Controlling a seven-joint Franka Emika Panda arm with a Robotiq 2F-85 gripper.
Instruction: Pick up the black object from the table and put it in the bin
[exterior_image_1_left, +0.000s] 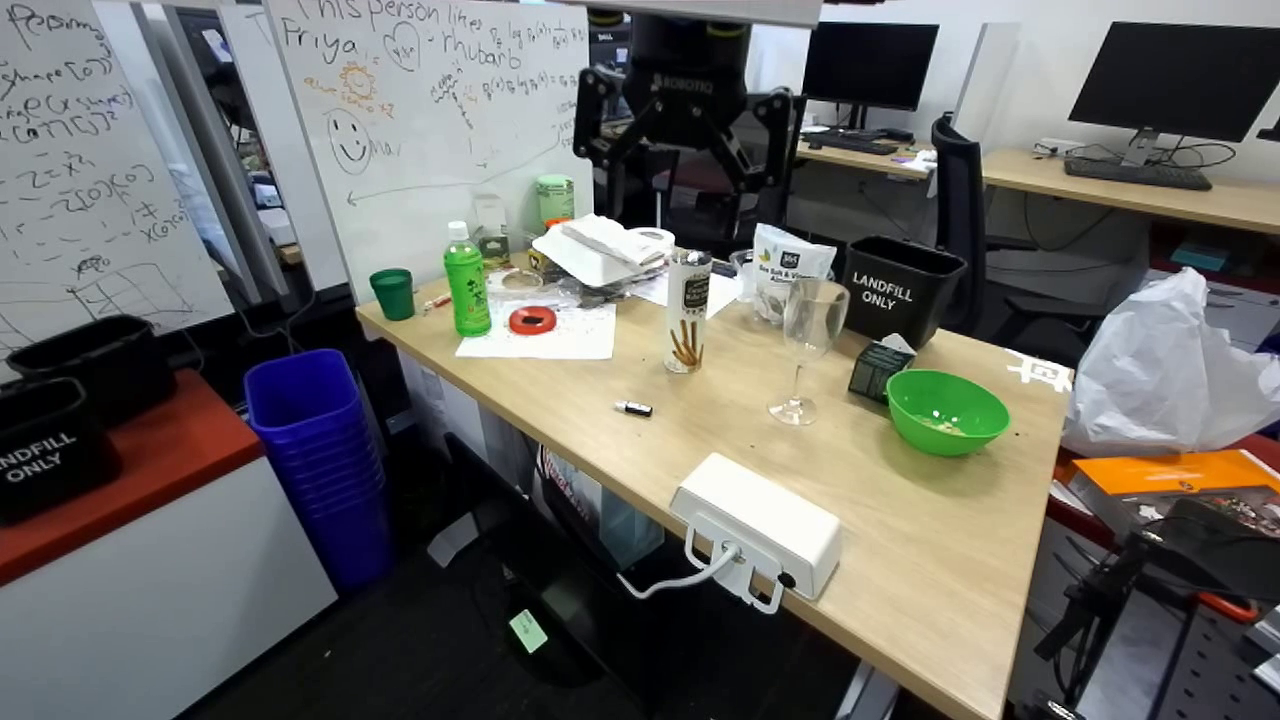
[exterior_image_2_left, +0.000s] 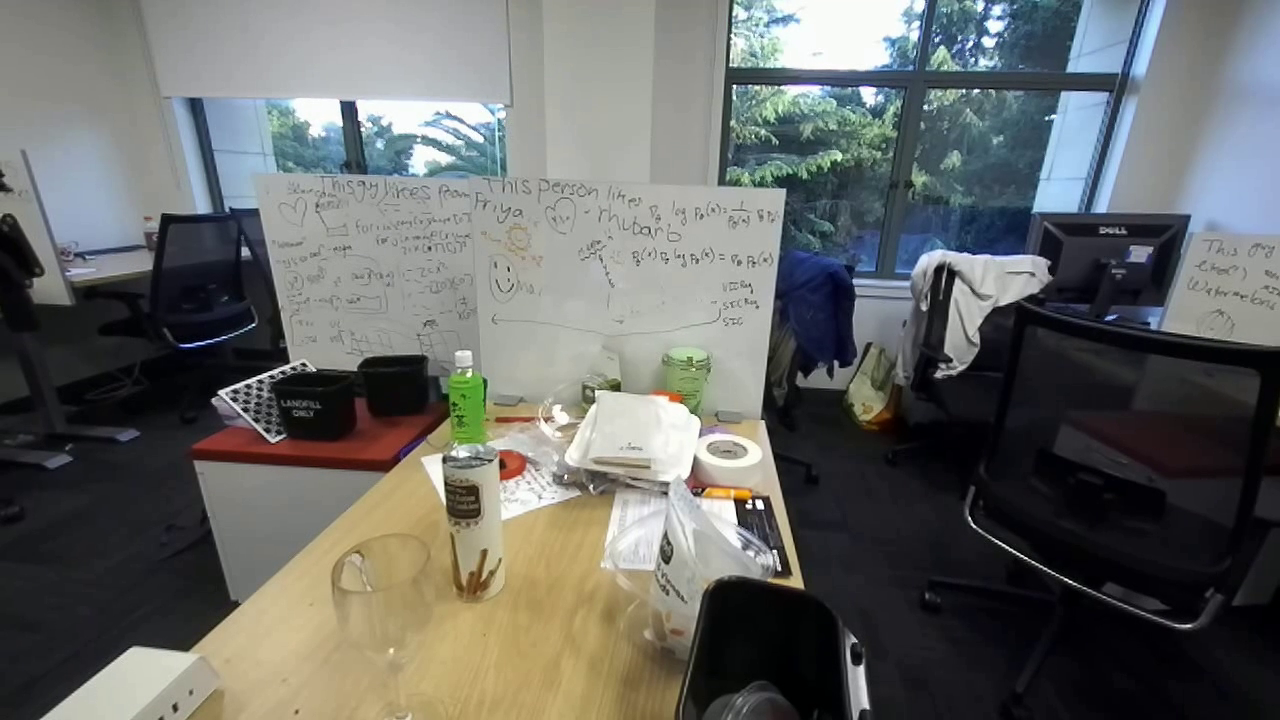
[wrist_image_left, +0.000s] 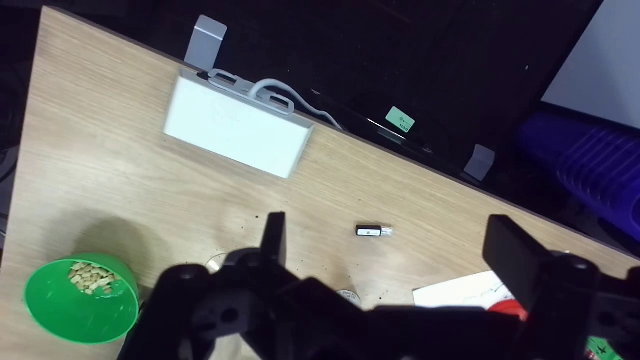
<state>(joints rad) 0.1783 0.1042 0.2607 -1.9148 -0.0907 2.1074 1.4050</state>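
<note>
Wooden tabletop filled much of the centre and right of frame in an exterior view. Black object lay flat on it mid-frame, near the white canister, left of and below it. Ribbed blue bin stood beside the red-topped cabinet at frame left. In an exterior view, 2 whiteboards spanned mid-frame; wine glass stood at lower left. Wrist view: gripper had its 2 fingers spread wide; black object appeared between them in frame, resting on the tabletop.
</note>
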